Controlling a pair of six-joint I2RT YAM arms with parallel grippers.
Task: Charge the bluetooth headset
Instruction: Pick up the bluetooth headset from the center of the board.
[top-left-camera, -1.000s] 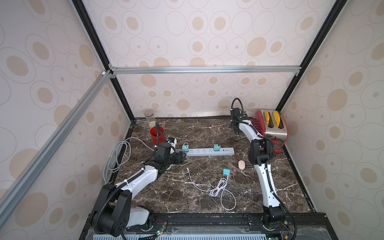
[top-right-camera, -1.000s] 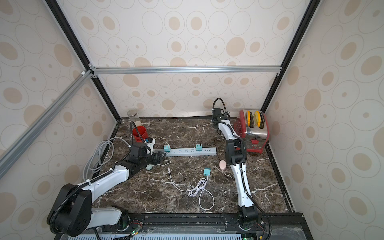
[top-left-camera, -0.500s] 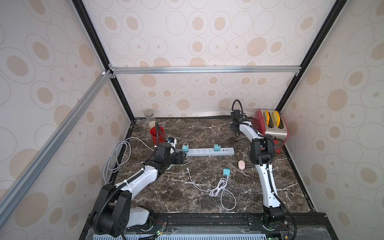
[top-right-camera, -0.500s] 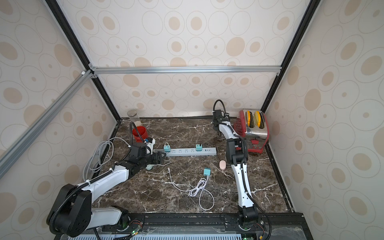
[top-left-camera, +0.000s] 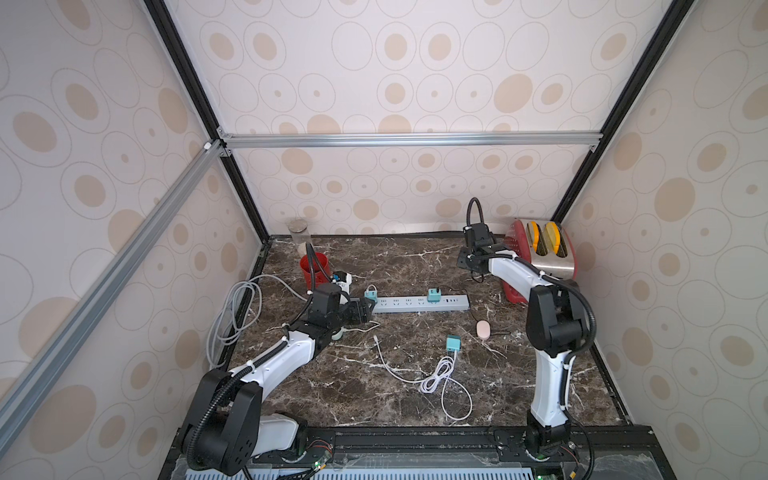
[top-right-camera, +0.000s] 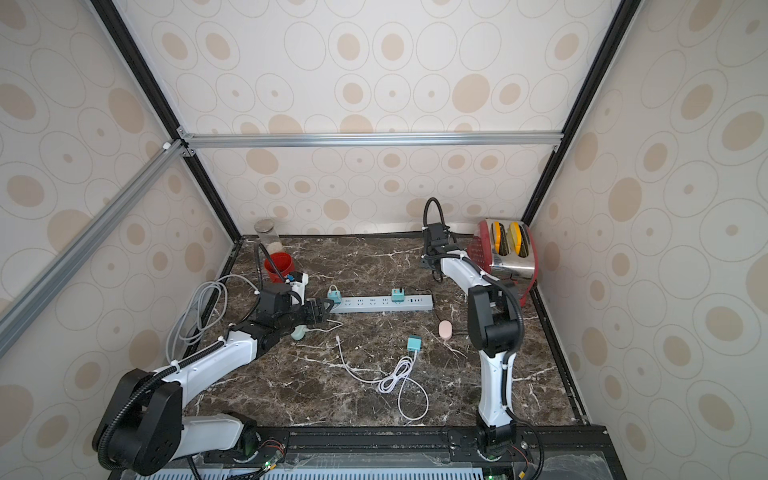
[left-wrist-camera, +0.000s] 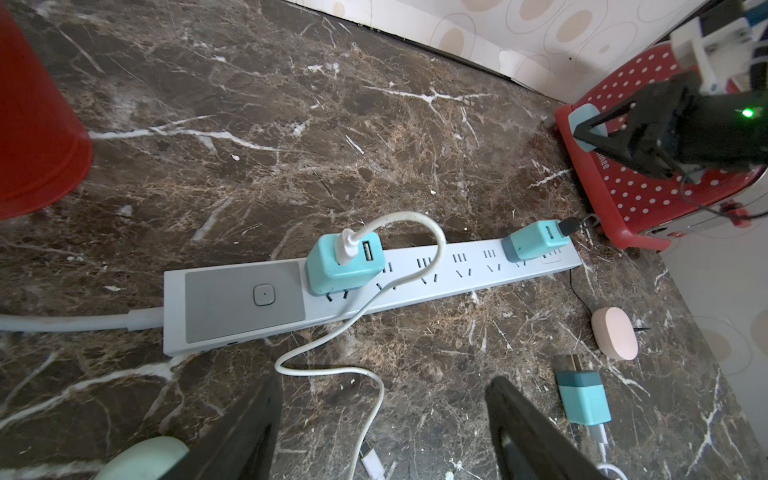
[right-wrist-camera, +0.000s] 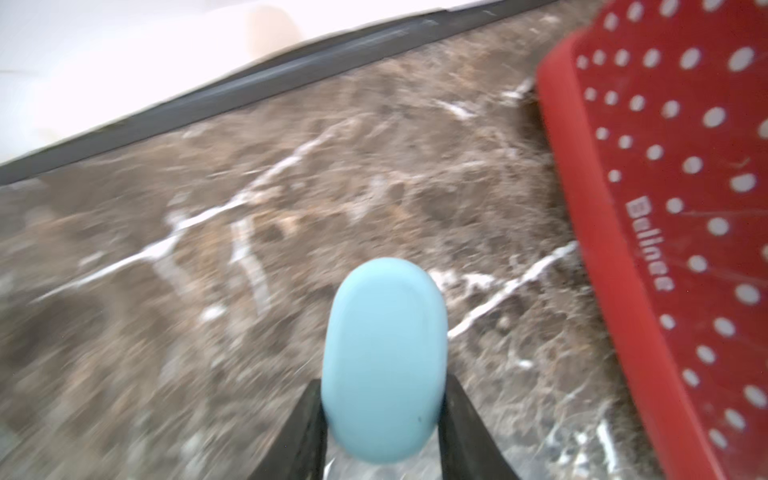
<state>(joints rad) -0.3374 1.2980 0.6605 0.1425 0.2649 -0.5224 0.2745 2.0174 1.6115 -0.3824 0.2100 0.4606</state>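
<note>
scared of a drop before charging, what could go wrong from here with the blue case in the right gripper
The right gripper pinches only one end of the pale blue oval case, and most of it sticks out, so it may twist or slip.
The case is close beside the red white-dotted toaster; a swing could clip it.
The white charging cable loops over the grey power strip near the open left gripper and could snag.

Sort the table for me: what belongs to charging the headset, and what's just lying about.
For the job: blue headset case in the right claw; power strip; plugged-in teal charger with its white cable.
Just lying about: red cup; toaster; glass jar.
</note>
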